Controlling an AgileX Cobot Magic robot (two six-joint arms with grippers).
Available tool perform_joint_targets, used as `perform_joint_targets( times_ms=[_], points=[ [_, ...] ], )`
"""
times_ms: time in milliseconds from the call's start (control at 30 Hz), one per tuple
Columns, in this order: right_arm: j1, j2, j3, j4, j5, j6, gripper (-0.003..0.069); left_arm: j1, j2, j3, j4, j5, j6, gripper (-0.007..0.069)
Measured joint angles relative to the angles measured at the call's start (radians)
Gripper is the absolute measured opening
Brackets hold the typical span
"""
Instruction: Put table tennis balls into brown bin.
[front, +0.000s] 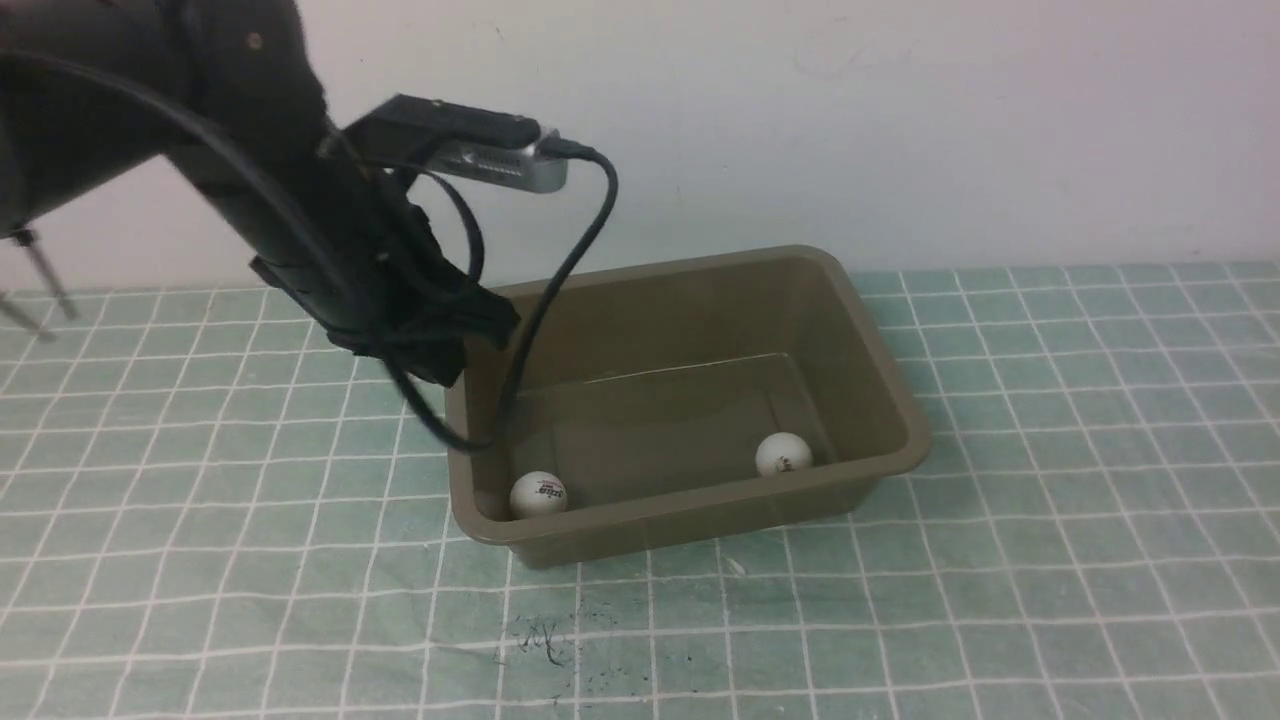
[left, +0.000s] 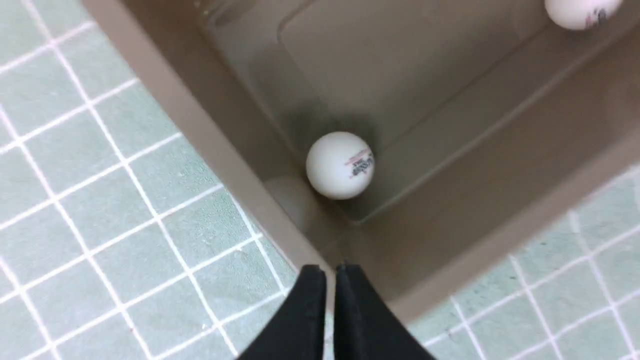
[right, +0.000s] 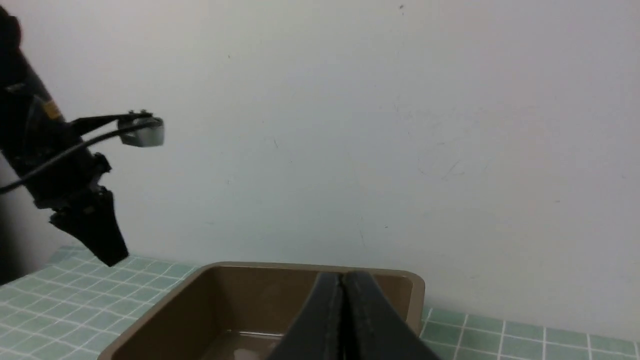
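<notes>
Two white table tennis balls lie inside the brown bin (front: 880, 340). One ball (front: 538, 494) rests in the bin's near left corner, and the left wrist view shows this ball (left: 340, 165) with its printed logo. The other ball (front: 784, 455) lies near the front wall toward the right; this second ball (left: 580, 11) is cut by the frame edge. My left gripper (front: 455, 345) hangs above the bin's left rim, shut and empty; its fingertips (left: 312, 280) touch. My right gripper (right: 343, 280) is shut and empty, raised in front of the bin (right: 165, 305). It is out of the front view.
The bin stands on a green tiled mat (front: 1050, 560) near a white wall (front: 900, 120). Dark scuff marks (front: 545, 640) stain the mat in front of the bin. A black cable (front: 560, 290) from the left wrist camera droops over the bin's left side.
</notes>
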Motion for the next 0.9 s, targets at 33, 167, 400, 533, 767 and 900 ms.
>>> perform_joint_targets(
  times_ms=[33, 167, 400, 533, 767, 900],
  points=[
    [-0.014, 0.000, 0.003, -0.003, -0.005, 0.001, -0.0013, 0.000, -0.048, 0.039, -0.003, -0.036, -0.001, -0.0003],
    [-0.079, 0.000, 0.006, -0.009, -0.043, 0.001, -0.0013, 0.000, -0.282, 0.235, -0.007, -0.174, -0.003, -0.0005],
    [-0.228, 0.000, 0.006, -0.010, -0.177, 0.001, -0.0010, 0.000, -0.746, 0.670, -0.022, -0.435, -0.003, -0.0005],
    [-0.246, 0.000, 0.006, -0.010, -0.180, 0.001, -0.0011, 0.000, -1.011, 0.849, -0.024, -0.581, -0.003, -0.0005],
    [-0.247, -0.001, 0.006, -0.010, -0.182, 0.001, -0.0010, 0.000, -1.536, 1.025, -0.063, -0.738, -0.030, -0.0005],
    [-0.248, -0.001, 0.005, -0.011, -0.185, 0.001, -0.0010, 0.000, -1.615, 1.041, -0.072, -0.711, -0.029, -0.0005]
  ],
)
